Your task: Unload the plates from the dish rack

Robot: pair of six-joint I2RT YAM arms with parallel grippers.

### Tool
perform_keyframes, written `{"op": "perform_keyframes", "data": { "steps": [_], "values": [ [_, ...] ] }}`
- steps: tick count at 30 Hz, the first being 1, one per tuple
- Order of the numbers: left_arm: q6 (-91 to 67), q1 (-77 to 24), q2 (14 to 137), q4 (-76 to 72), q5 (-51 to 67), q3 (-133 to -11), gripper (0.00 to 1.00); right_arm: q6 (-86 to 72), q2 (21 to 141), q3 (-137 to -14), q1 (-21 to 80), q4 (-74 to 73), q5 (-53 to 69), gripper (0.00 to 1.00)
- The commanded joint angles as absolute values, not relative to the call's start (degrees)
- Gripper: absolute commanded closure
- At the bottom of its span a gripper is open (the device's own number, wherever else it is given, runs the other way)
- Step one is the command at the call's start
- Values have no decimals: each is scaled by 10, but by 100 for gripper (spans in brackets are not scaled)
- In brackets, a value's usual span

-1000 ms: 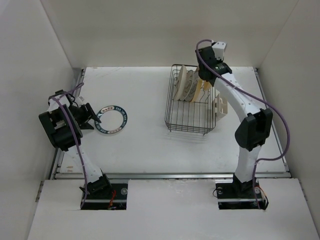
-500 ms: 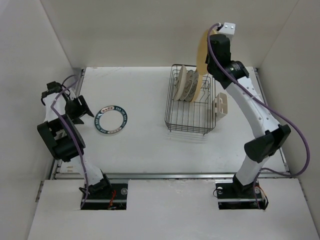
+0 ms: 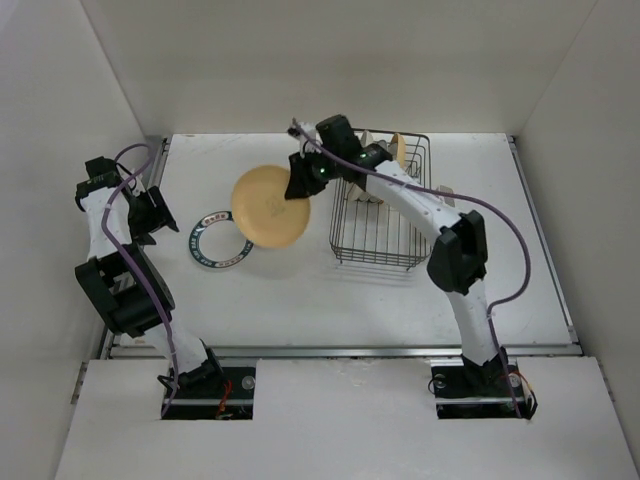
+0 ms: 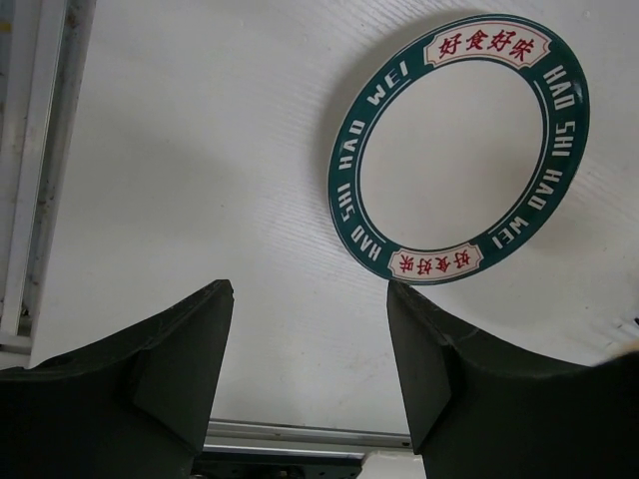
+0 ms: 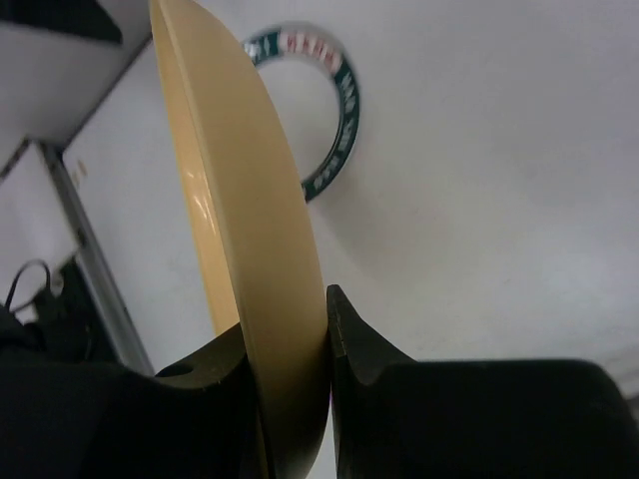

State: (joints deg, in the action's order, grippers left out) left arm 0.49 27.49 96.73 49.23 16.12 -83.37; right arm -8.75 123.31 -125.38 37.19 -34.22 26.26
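As right gripper (image 3: 298, 183) swung left, yellow plate (image 3: 266, 206) followed.

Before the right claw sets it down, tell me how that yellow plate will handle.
Likely rigid: the yellow plate shows no sag though the right claw pinches only its rim. Its glossy glaze probably makes it slippery. Gripped off-centre, it may pivot.

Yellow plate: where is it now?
Top view: the yellow plate is held by the right gripper above mid-table, between the teal-rimmed plate and the dish rack.
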Motion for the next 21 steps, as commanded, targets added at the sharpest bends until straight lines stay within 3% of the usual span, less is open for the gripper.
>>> {"op": "perform_keyframes", "data": {
  "steps": [1,13,17,21],
  "values": [
    [21,279,947,508,142,-831,40,-60,1236,-1255,376,-371,402,100],
    [21,279,953,508,136,-831,40,11,1307,-1209,399,-451,343,95],
    [26,279,958,508,136,-831,40,11,1327,-1195,404,-456,295,84],
    [26,279,958,508,136,-831,40,11,1339,-1195,416,-456,265,82]
  ]
}}
